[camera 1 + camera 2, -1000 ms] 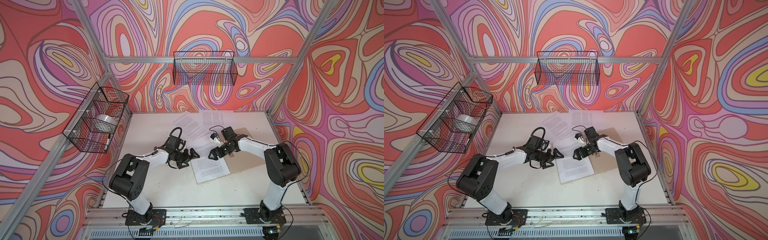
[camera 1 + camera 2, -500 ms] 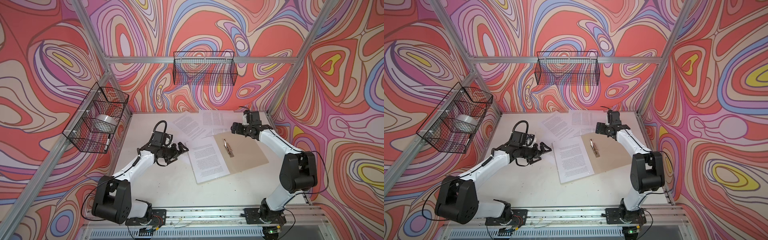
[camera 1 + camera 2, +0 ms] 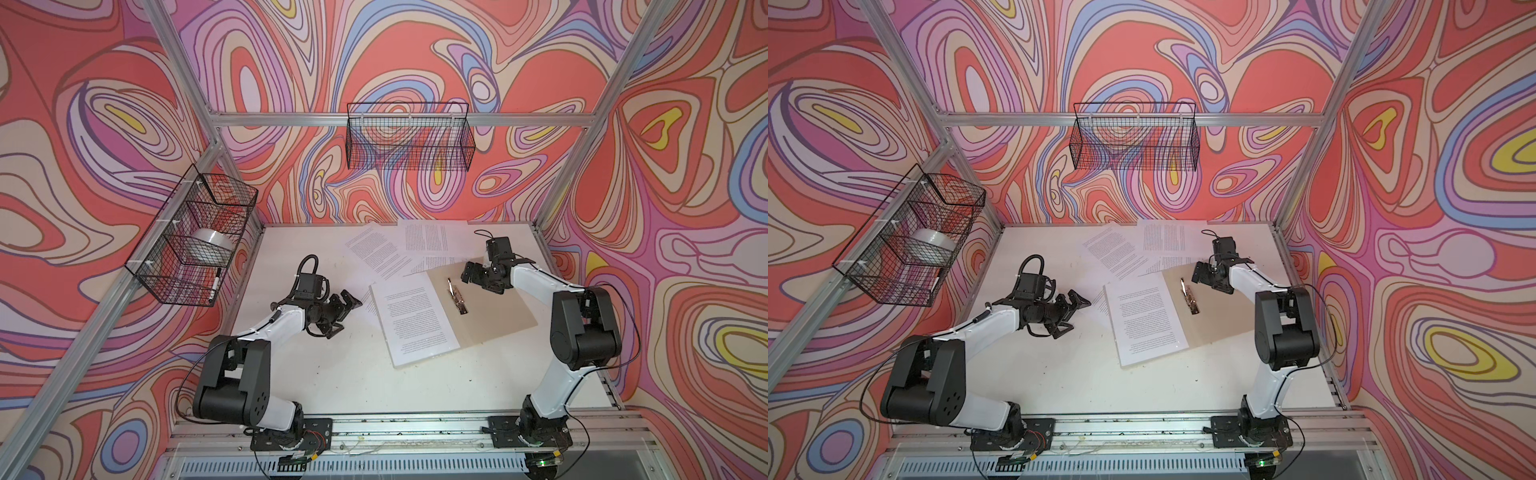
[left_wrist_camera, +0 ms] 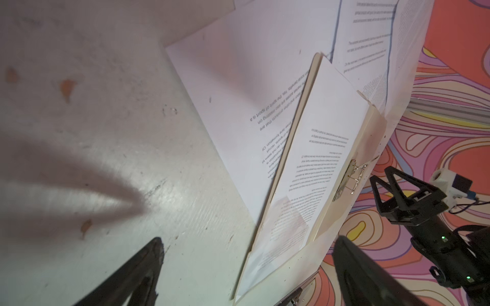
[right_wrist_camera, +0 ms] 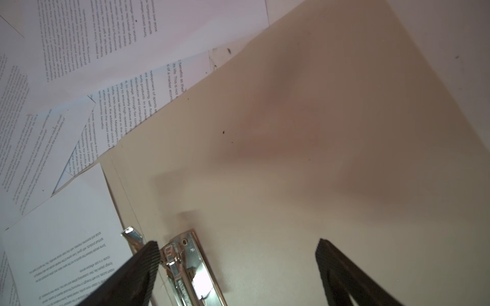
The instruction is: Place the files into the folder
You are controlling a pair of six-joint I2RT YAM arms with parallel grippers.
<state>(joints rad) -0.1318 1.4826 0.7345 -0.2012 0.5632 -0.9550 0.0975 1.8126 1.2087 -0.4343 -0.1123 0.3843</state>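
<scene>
The tan folder (image 3: 492,309) (image 3: 1223,309) lies open on the table with its metal clip (image 3: 457,296) (image 5: 189,267) along the spine. One white printed sheet (image 3: 415,326) (image 4: 318,148) lies on the folder's left half. More files (image 3: 376,251) (image 5: 79,47) are spread loose behind it, one partly under the folder's far edge. My left gripper (image 3: 345,316) (image 4: 249,242) is open and empty, low over bare table left of the folder. My right gripper (image 3: 478,276) (image 5: 237,247) is open and empty over the folder's far part, one finger beside the clip.
A wire basket (image 3: 409,141) hangs on the back wall. Another basket (image 3: 195,241) on the left frame holds a tape roll and a marker. The white table (image 3: 332,374) is bounded by patterned walls and aluminium posts, with the arm bases along the front rail.
Both grippers have drawn apart from the sheet at the folder's middle. The left went left onto bare table; the right swung to the back right, then came slightly nearer, uncovering the folder's right half.
</scene>
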